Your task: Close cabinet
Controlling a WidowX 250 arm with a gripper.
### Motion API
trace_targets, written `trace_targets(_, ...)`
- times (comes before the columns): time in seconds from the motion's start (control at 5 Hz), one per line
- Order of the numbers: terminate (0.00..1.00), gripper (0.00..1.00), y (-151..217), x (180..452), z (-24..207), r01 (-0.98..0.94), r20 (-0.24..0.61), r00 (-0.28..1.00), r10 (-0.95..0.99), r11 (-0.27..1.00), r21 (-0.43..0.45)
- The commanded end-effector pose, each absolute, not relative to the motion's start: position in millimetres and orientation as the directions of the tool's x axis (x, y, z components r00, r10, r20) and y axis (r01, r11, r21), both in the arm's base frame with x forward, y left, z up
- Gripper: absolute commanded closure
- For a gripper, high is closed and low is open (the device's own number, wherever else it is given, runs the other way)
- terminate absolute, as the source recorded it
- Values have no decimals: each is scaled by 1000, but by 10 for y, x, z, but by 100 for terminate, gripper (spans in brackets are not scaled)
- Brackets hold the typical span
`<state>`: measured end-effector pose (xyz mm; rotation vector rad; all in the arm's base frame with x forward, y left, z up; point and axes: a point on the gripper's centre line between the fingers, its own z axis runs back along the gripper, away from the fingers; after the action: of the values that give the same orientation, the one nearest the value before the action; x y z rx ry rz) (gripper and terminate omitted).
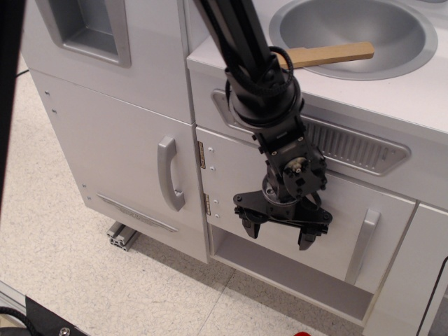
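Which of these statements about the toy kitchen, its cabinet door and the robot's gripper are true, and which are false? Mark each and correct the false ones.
1. The cabinet door lies about flush with the cabinet front. True.
2. The gripper clamps the door's grey handle. False: it is open in front of the door panel, left of the handle in the picture.
3. A wooden stick rests across the sink rim. True.
4. A red cup shows inside the cabinet. False: the door hides that shelf.
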<state>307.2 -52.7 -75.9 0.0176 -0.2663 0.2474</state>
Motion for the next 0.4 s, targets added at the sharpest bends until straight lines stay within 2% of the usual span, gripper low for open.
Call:
trace_targets(0.0, 0, 0, -534, 3059, -506, -194, 306, 932, 192, 981, -26)
trace_targets(0.2, 0, 0, -453, 2790, -434, -144, 289, 946, 144, 989, -22)
